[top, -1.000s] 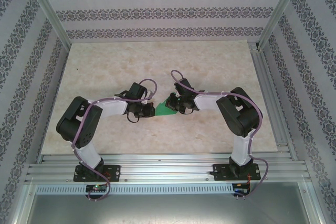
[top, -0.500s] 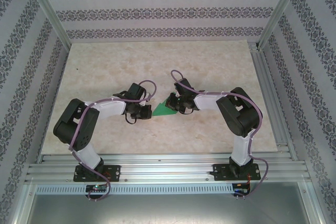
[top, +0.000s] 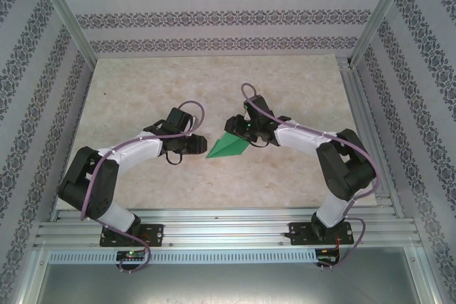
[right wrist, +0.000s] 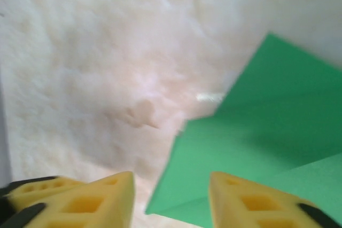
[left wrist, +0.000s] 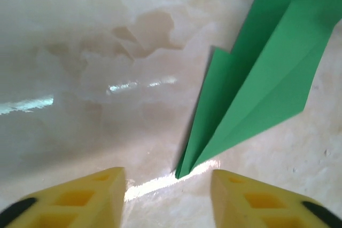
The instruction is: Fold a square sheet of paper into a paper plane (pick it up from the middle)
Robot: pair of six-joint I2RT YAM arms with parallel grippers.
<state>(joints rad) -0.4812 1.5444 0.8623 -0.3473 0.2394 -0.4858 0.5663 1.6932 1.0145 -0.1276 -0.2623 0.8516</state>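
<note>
The plane (top: 228,147) lies flat on the table (top: 142,90) between the two claws, its nose toward the left claw (left wrist: 168,174) and its wide tail end under the right claw (right wrist: 171,177). It looks fully creased: a narrow dart with layered wings, so the folding appears done, and the arms sit low at either end, probably because each was working one end of the paper. From the left wrist, the nose tip rests just ahead of the gap between the yellow fingers (left wrist: 96,198), nearly on their centre line but not inside it. The left claw stands about half open, holding nothing and touching nothing that can be seen. From the right wrist, the picture is blurred; the green sheet spreads ahead and to the right of the gap, with one corner reaching close below it. The right claw is also parted to a middling width with no paper pinched between its fingers; whether a fingertip brushes the paper's edge cannot be told. The plane seems free to stay where it lies.
</note>
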